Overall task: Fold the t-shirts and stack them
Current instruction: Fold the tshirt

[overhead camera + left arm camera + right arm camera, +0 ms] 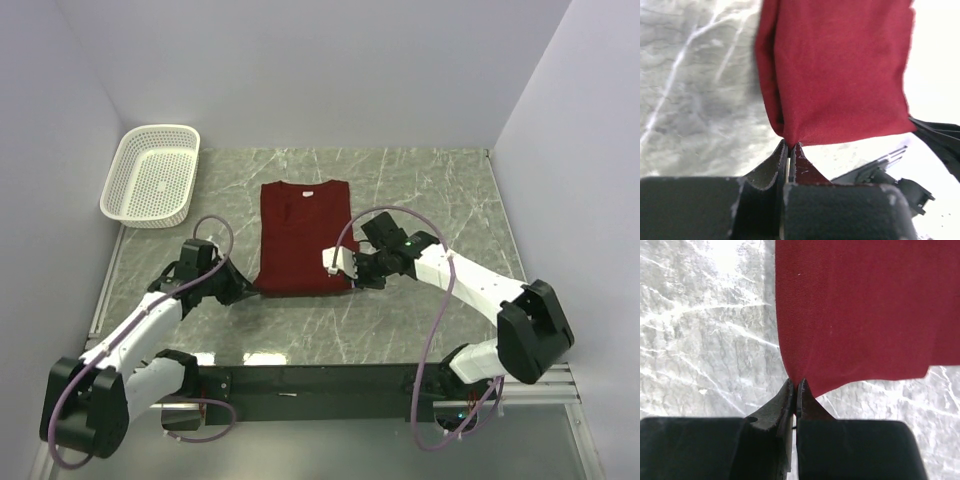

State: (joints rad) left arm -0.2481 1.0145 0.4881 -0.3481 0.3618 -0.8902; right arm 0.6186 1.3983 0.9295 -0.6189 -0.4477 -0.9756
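Item 1. Basket (152, 178): white plastic mesh, rectangular with rounded corners, open side up, standing upright at the far left corner of the tabletop (420, 190), close by the left wall (50, 150).

Item 2. Tabletop: grey-green marble pattern with pale branching veins and a glossy finish. Bright glare patches show toward its near edge.

Item 3. Walls: plain and pale, three in number. Left wall, back wall (300, 70) and right wall (570, 150) enclose the tabletop on three sides.
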